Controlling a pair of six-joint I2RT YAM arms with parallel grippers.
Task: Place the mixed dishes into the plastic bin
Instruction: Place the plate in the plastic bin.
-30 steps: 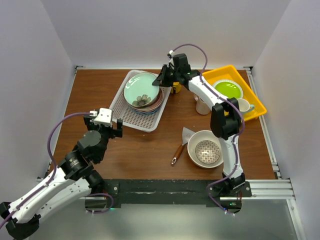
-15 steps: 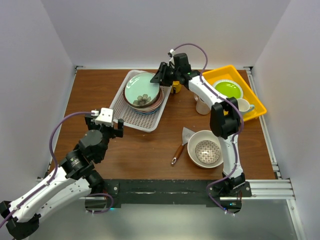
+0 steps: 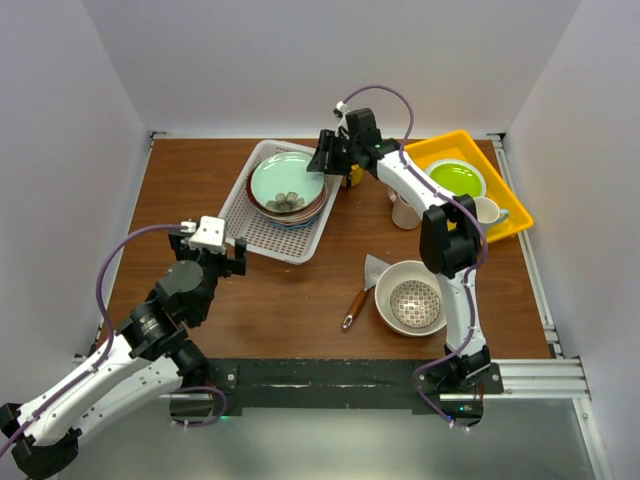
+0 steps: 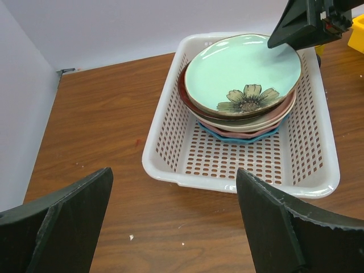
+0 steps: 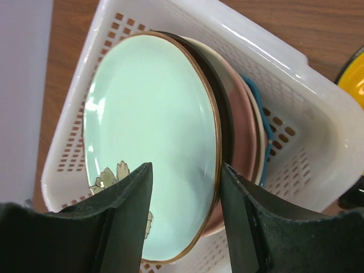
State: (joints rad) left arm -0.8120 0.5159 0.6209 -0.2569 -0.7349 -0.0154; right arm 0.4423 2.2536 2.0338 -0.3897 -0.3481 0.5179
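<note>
Right pincer (image 5: 185,168) has let go, fingers apart over the pale green plate (image 3: 288,178) | plate tops the stack (image 4: 242,124) in the plastic bin (image 3: 262,236), at the desk's (image 3: 190,170) 11 o'clock | left pincer (image 4: 173,173) gapes wide at the bin's 7 o'clock

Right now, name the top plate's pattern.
The pale green round ceramic plate bears one dark flower; left wrist view.
</note>
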